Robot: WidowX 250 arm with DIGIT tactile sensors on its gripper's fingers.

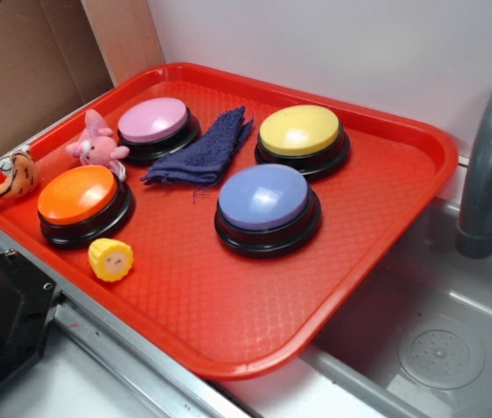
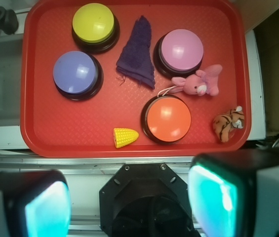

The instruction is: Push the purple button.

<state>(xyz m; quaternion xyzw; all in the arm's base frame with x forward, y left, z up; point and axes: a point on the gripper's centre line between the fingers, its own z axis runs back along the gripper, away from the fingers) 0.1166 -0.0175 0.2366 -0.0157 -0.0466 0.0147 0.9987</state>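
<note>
The purple button (image 1: pixel 266 200) (image 2: pixel 76 73), a large periwinkle dome on a black base, sits on the red tray (image 1: pixel 228 305) (image 2: pixel 80 133), right of centre in the exterior view and at the left in the wrist view. My gripper (image 2: pixel 129 205) is high above and outside the tray's near edge, over the robot's black base. Its two fingers (image 2: pixel 45 210) with teal pads stand wide apart with nothing between them. The exterior view does not show the gripper itself.
Also on the tray are a yellow button (image 1: pixel 302 135), a pink-lilac button (image 1: pixel 156 124), an orange button (image 1: pixel 82 200), a dark blue cloth (image 1: pixel 202 152), a pink plush (image 1: pixel 96 146), a tiger toy (image 1: pixel 15 177) and a toy corn (image 1: pixel 111 259). A sink with a grey faucet (image 1: pixel 489 165) lies at the right.
</note>
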